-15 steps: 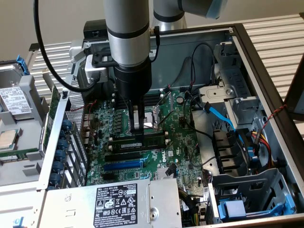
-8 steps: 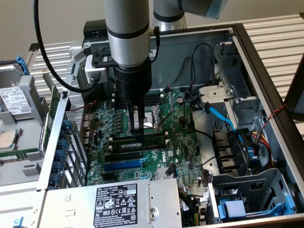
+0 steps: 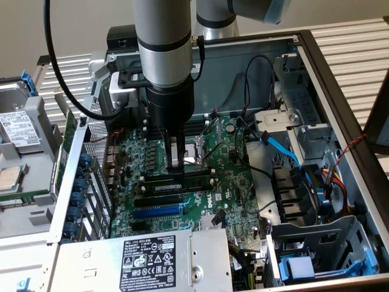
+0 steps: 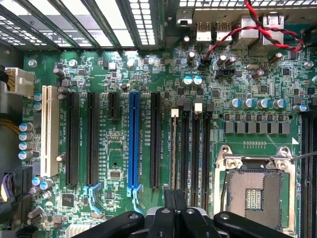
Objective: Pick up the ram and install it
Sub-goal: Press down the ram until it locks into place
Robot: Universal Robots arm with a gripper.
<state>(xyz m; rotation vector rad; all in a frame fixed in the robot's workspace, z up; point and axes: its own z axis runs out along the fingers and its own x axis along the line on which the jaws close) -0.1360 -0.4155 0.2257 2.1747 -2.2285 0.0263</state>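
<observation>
- Inside an open computer case (image 3: 340,91), the gripper (image 3: 174,163) stands upright over the motherboard (image 3: 225,182), its fingers closed together and reaching down to the ram (image 3: 176,180).
- The ram lies along one of the black memory slots, between the CPU socket (image 3: 193,150) and the blue slot (image 3: 157,211); in the wrist view it appears edge-on as a thin strip (image 4: 174,148) in the slot nearest the expansion slots.
- Whether the fingers clamp the stick or merely press on its upper edge cannot be told.
- The stick seems to sit in its slot already, so the step in hand looks like seating it home.
- Doing that well would mean pushing straight down, with the stick held square to the slot so neither end rides high.
- Force should stay even; a tilted push could bend the board or miss the end clips.
- Cables (image 3: 267,91) hang close to the socket but look clear of the arm's path.
</observation>
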